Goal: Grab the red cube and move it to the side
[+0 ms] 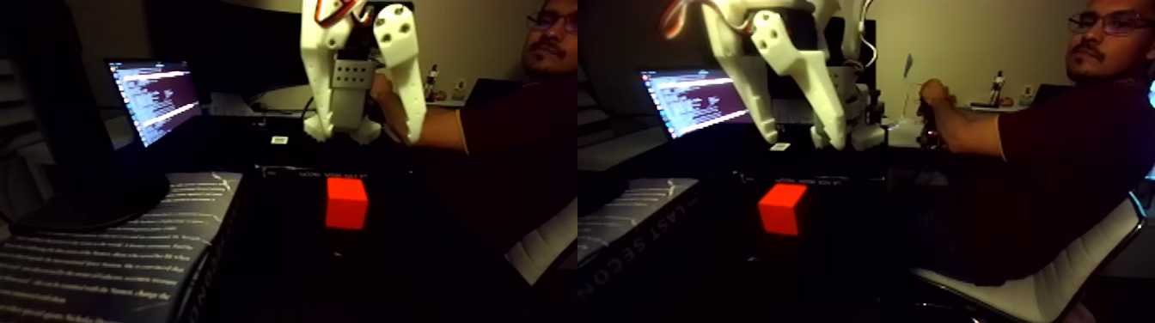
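Note:
The fixed view holds two nearly equal pictures side by side. The red cube (346, 204) is a small bright red-orange block resting on a dark surface in the middle of the left picture, and it is seen again in the right picture. The white gripper (365, 136) hangs straight above the cube, clear of it. Its two fingers point down and are spread apart. It is open with nothing between the fingers, and one fingertip (415, 133) ends well above the cube's top face.
A lit laptop screen (155, 99) stands at the back left. A book with printed text (112, 249) lies at the front left beside the cube. A person (1057, 163) sits on a white chair (1040, 292) at the right, forearm stretched toward the arm's base.

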